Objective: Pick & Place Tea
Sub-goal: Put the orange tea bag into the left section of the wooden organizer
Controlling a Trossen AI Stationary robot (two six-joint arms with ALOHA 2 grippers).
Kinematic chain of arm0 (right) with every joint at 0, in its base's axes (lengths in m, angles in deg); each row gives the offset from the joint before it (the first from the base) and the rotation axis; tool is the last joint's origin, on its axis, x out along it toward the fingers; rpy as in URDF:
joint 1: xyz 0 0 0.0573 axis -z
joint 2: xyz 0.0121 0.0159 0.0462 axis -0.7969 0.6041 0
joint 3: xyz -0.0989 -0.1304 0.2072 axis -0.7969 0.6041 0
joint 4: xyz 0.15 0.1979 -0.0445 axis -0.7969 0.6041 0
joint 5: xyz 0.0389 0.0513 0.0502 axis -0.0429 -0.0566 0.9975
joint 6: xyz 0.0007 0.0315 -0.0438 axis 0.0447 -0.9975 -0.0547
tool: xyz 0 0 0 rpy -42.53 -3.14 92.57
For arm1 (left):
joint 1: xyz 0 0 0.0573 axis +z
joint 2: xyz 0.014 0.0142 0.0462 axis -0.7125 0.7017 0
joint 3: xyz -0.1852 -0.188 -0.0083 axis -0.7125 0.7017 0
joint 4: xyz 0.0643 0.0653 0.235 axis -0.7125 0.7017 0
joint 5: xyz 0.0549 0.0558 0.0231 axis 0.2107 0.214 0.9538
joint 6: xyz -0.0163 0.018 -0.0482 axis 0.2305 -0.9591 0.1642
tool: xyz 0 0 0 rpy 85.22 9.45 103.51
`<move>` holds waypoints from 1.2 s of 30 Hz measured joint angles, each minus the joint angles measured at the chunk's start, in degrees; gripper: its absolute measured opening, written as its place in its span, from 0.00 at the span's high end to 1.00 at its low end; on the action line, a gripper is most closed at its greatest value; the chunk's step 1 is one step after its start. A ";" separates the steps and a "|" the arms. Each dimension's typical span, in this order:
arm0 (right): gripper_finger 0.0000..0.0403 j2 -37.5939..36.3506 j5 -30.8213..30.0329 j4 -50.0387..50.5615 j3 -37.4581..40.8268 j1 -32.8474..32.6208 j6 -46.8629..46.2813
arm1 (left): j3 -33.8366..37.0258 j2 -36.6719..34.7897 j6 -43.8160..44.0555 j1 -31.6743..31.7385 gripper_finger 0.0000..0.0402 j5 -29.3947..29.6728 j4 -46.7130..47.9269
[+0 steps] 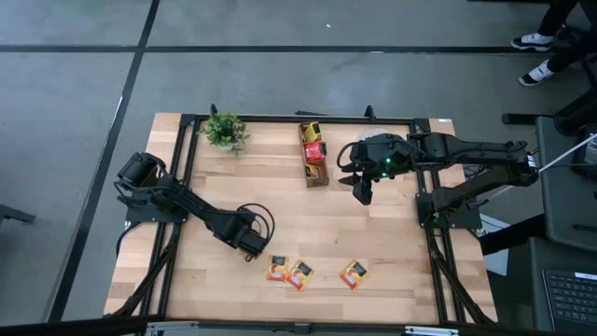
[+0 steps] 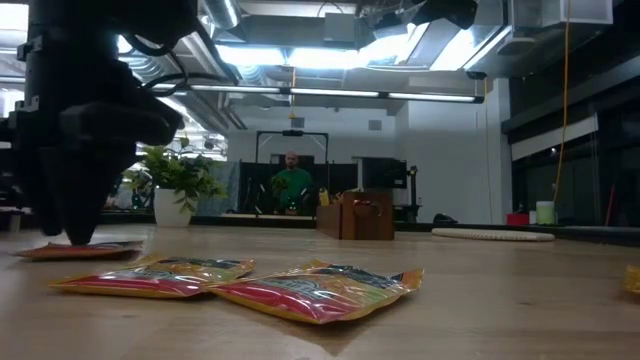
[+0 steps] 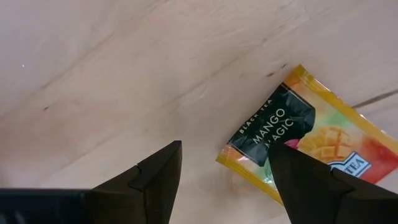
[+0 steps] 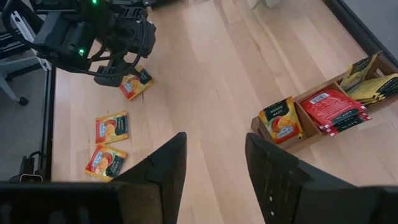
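Four tea sachets lie flat on the wooden table near its front edge. One orange "Mango Magic" sachet [image 3: 311, 143] [image 4: 137, 84] [image 2: 75, 250] lies under my left gripper [image 3: 225, 146] [image 1: 252, 245], which hides most of it in the high view. That gripper points straight down, low over the table, open, with one finger over the sachet's dark label and the other over bare wood. Two sachets [image 1: 277, 269] [image 1: 299, 274] lie side by side to its right, and another [image 1: 354, 273] farther right. My right gripper [image 4: 211, 180] [image 1: 362, 187] hangs open, high above the table beside the wooden box [image 1: 317, 179]. My left gripper comes at the sachet from above, pointing down. One finger [image 3: 305, 180] covers the edge of the dark label [image 3: 273, 124]. The sachet lies flat on the table. Whether the fingertip touches it I cannot tell.
The wooden box [image 4: 292, 146] at the far middle holds red, yellow and orange sachets in compartments. A small potted plant [image 1: 224, 131] stands at the far left. Bare wood lies between the box and the loose sachets. A person [image 2: 292, 185] stands in the room beyond the table.
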 joint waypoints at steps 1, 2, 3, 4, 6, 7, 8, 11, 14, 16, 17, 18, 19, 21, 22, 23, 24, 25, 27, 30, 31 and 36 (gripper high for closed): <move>0.59 0.00 0.00 0.00 0.00 0.00 0.00 | 0.02 0.00 0.02 0.00 0.42 -0.27 0.04; 0.59 0.00 0.00 0.00 0.02 -0.02 0.00 | 0.13 0.00 0.02 0.04 0.42 -0.53 -0.02; 0.59 0.00 0.00 -0.02 0.00 0.00 0.00 | 0.30 0.00 0.00 0.06 0.42 -0.95 -0.02; 0.59 0.00 0.00 -0.02 0.00 0.00 0.00 | 0.61 0.01 0.02 0.14 0.42 -1.51 -0.06; 0.59 0.00 0.00 -0.02 0.00 0.00 0.02 | 1.26 -0.02 -0.02 0.28 0.42 -2.25 -0.63; 0.59 0.00 0.00 -0.04 0.00 0.00 0.02 | 1.65 -0.11 0.02 0.28 0.42 -2.53 -1.13; 0.59 0.00 0.00 -0.07 0.00 0.00 0.02 | 1.96 -0.21 0.02 0.32 0.42 -2.70 -1.50; 0.59 0.00 0.00 -0.11 0.00 -0.02 0.00 | 2.49 -0.28 0.02 0.33 0.42 -3.05 -2.04; 0.59 0.00 0.00 -0.17 0.02 0.00 0.00 | 2.54 -0.23 0.02 0.33 0.42 -3.16 -2.22; 0.59 0.00 0.00 -0.37 0.01 -0.01 0.00 | 2.58 -0.20 0.04 0.33 0.42 -3.43 -2.52; 0.59 0.00 0.00 -0.57 0.02 0.00 0.02 | 2.60 -0.18 0.04 0.35 0.42 -3.73 -2.80; 0.59 0.00 0.00 -0.77 0.00 0.00 0.07 | 2.64 -0.15 0.04 0.35 0.43 -4.28 -3.56; 0.59 0.00 0.00 -0.85 0.02 0.00 0.11 | 2.63 -0.15 0.03 0.33 0.44 -4.63 -4.48; 0.59 0.00 0.00 -0.87 0.02 0.00 0.15 | 2.62 -0.14 0.02 0.31 0.48 -5.11 -5.59; 0.59 0.00 -0.01 -0.88 0.00 -0.01 0.15 | 2.67 -0.11 0.02 0.33 0.51 -5.33 -5.89; 0.59 0.00 -0.02 -0.91 0.02 0.00 0.15 | 2.67 -0.11 0.02 0.33 0.54 -5.48 -6.19; 0.59 0.00 0.00 -0.96 0.00 -0.02 0.17 | 2.67 -0.11 0.02 0.32 0.57 -5.41 -6.44; 0.59 0.00 -0.01 -0.96 0.00 -0.01 0.18 | 2.67 -0.09 0.02 0.31 0.61 -5.40 -6.50; 0.59 0.00 -0.02 -0.96 0.00 0.00 0.17 | 2.69 -0.09 -0.30 0.31 0.68 -5.46 -6.62; 0.59 0.00 -0.02 -0.96 0.01 0.00 0.20 | 2.69 -0.04 -1.42 0.28 0.79 -5.48 -6.95; 0.59 0.00 -0.02 -0.95 0.00 -0.01 0.18 | 2.67 -0.04 -1.77 0.28 0.83 -5.51 -7.05; 0.59 0.00 -0.02 -0.94 0.02 0.00 0.18 | 2.67 -0.02 -2.66 0.26 0.97 -5.48 -7.19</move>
